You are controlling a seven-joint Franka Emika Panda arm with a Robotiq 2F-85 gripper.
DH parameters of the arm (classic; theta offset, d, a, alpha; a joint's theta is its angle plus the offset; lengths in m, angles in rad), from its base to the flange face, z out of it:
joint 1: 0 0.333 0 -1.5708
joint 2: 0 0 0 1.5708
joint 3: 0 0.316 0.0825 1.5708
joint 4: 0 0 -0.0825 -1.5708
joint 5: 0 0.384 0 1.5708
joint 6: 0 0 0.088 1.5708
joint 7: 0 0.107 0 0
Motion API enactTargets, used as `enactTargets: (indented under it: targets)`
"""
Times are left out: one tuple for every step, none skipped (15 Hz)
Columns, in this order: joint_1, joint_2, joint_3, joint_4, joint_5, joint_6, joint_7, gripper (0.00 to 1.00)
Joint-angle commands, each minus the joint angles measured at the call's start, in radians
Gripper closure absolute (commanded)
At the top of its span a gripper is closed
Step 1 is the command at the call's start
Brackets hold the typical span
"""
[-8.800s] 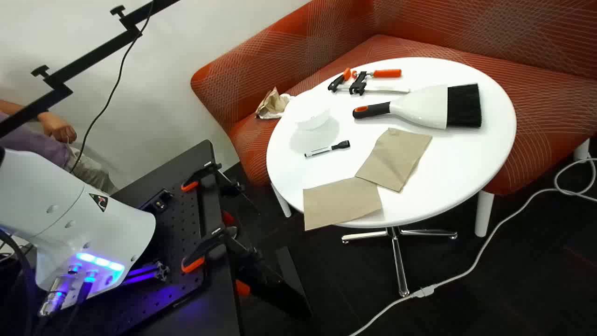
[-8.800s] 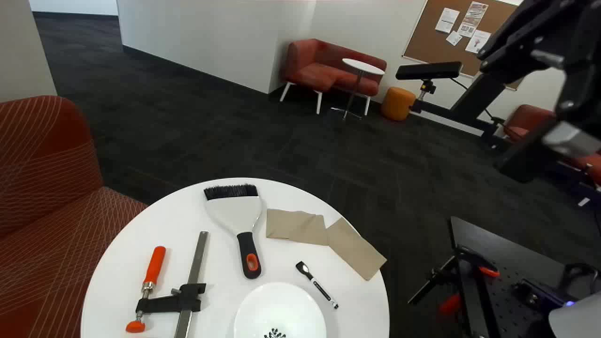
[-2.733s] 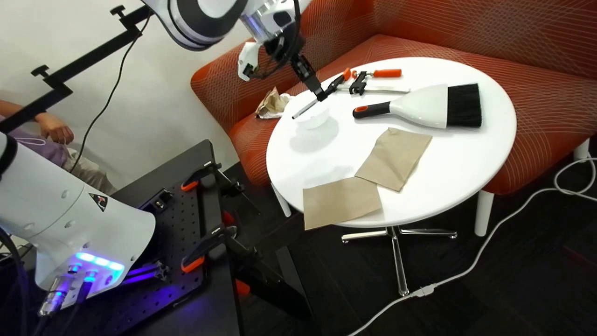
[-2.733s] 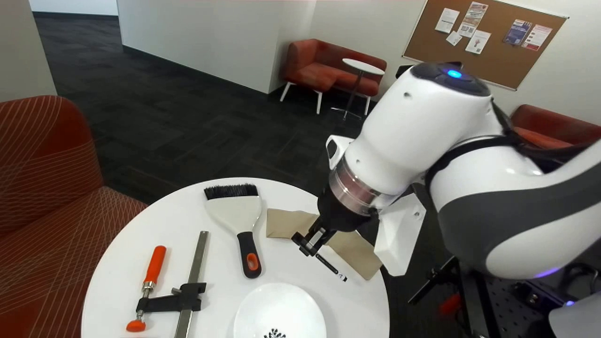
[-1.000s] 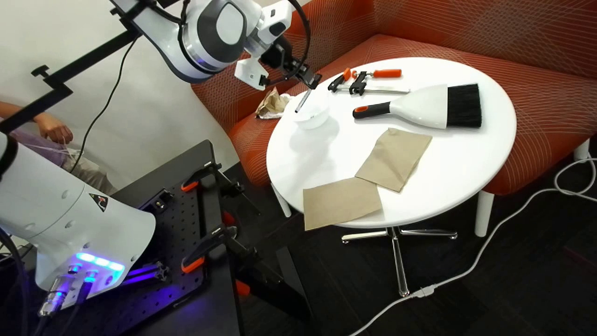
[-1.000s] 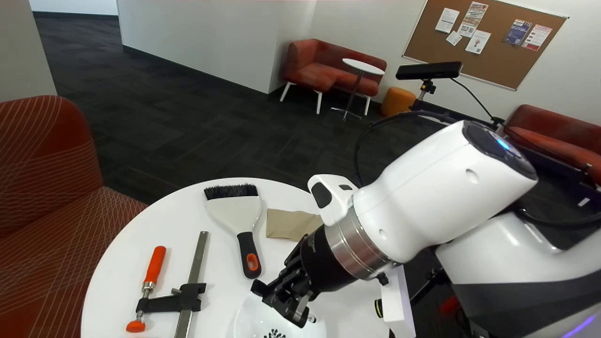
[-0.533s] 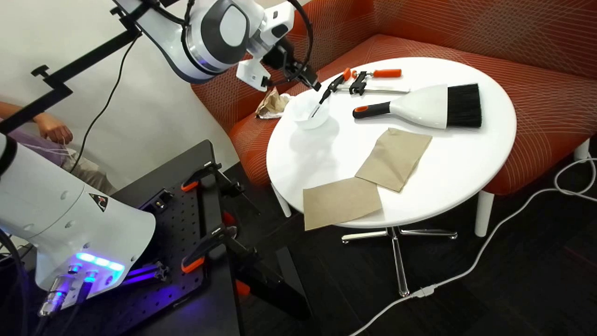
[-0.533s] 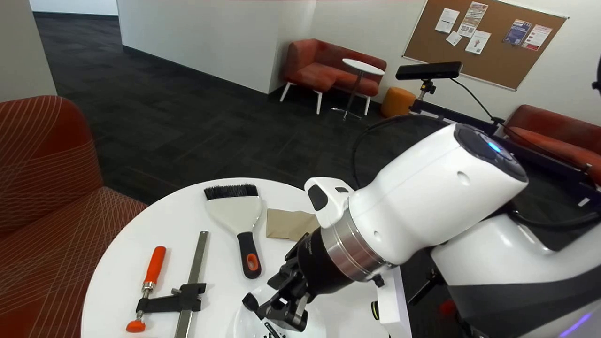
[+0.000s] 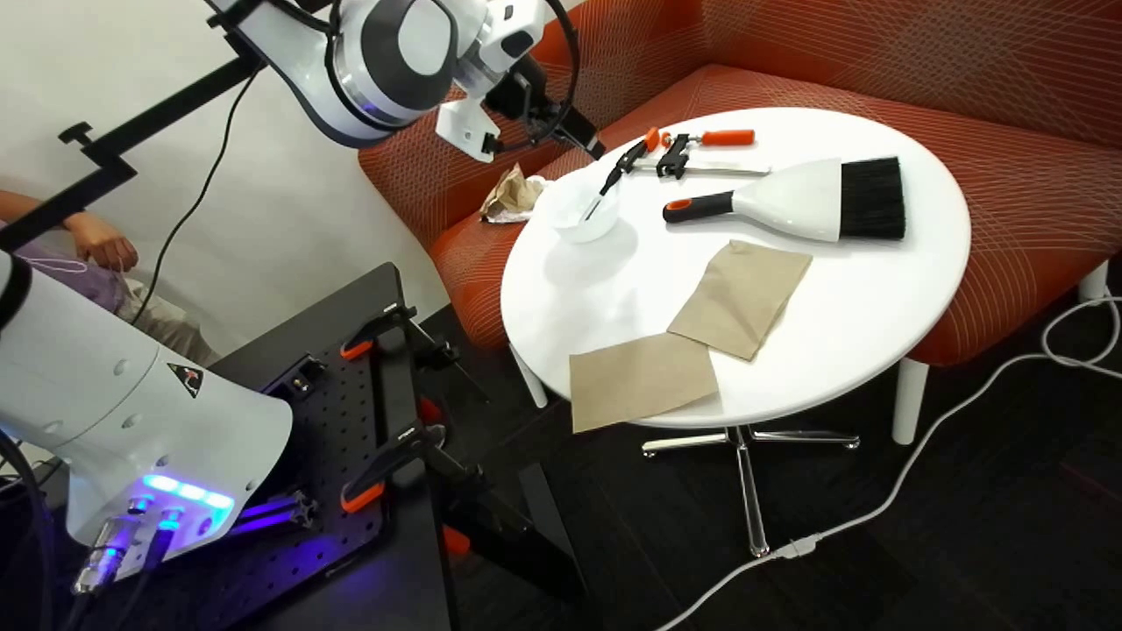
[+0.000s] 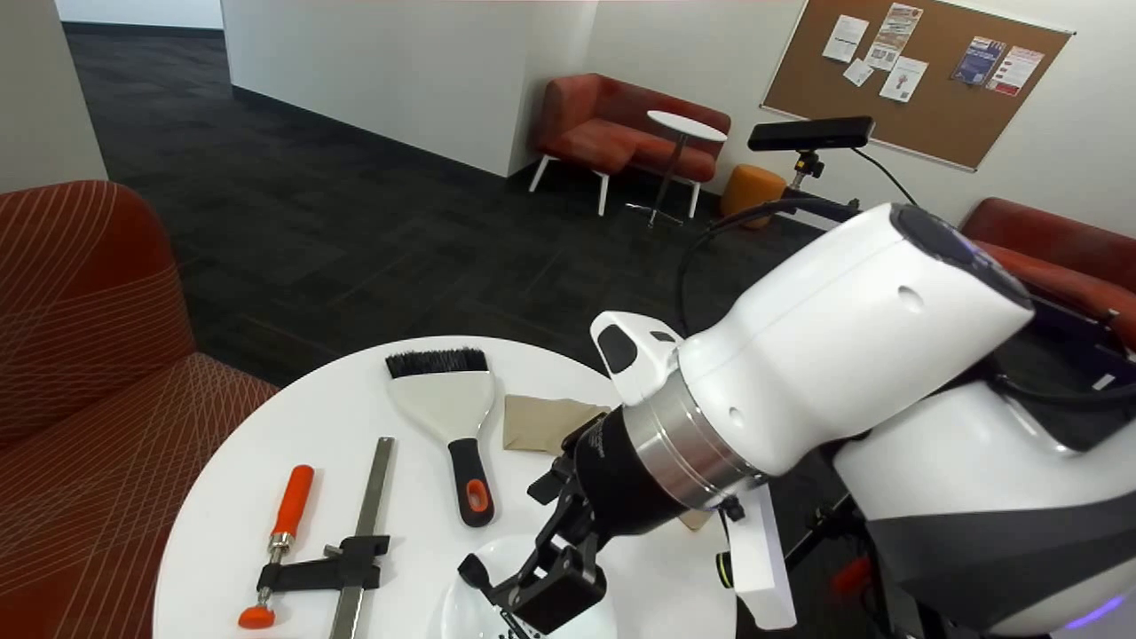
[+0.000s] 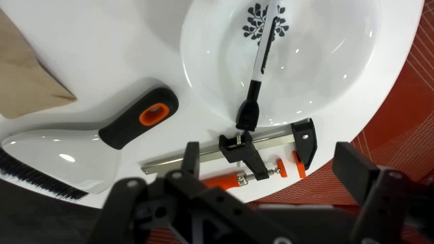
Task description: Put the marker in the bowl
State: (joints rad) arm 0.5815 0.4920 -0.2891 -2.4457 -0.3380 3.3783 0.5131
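Observation:
The marker point(image 11: 263, 54), white with a black body label and a black cap end, lies tilted in the white bowl point(image 11: 325, 67). Its cap end rests over the rim and sticks out. In both exterior views the marker point(image 9: 603, 194) point(image 10: 473, 571) leans in the bowl point(image 9: 583, 231) point(image 10: 460, 612), partly hidden by the gripper in one of them. My gripper point(image 11: 268, 147) is open and empty, its fingers wide apart. It is above the bowl's edge, apart from the marker, and shows in an exterior view point(image 9: 596, 147).
An orange-handled bar clamp point(image 11: 240, 152) lies on the table beside the bowl, below the gripper in the wrist view. A black-and-white brush point(image 11: 135, 118) and tan cloths point(image 9: 644, 381) point(image 9: 745, 298) lie on the round white table point(image 9: 841, 350). A red sofa point(image 9: 491, 272) stands behind.
The marker was on the table, then was held and carried over the bowl. The gripper has opened and let it go into the bowl. Since then the gripper has risen slightly.

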Motion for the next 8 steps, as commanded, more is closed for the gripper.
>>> enactTargets:
  targets:
    - [0.028,-0.112,-0.039,-0.083,0.001,-0.008,-0.007,0.00]
    - [0.027,-0.133,-0.041,-0.096,-0.004,-0.013,-0.009,0.00]
    - [0.032,-0.152,-0.048,-0.107,-0.001,-0.022,-0.008,0.00]
    - [0.032,-0.169,-0.050,-0.116,-0.004,-0.030,-0.010,0.00]
    - [0.022,-0.186,-0.042,-0.126,-0.014,-0.043,-0.014,0.00]
    - [0.034,-0.197,-0.052,-0.130,-0.003,-0.069,-0.009,0.00]
    - [0.013,-0.132,-0.031,-0.089,0.000,-0.019,-0.001,0.00]
    - [0.016,-0.145,-0.033,-0.097,0.000,-0.030,-0.001,0.00]
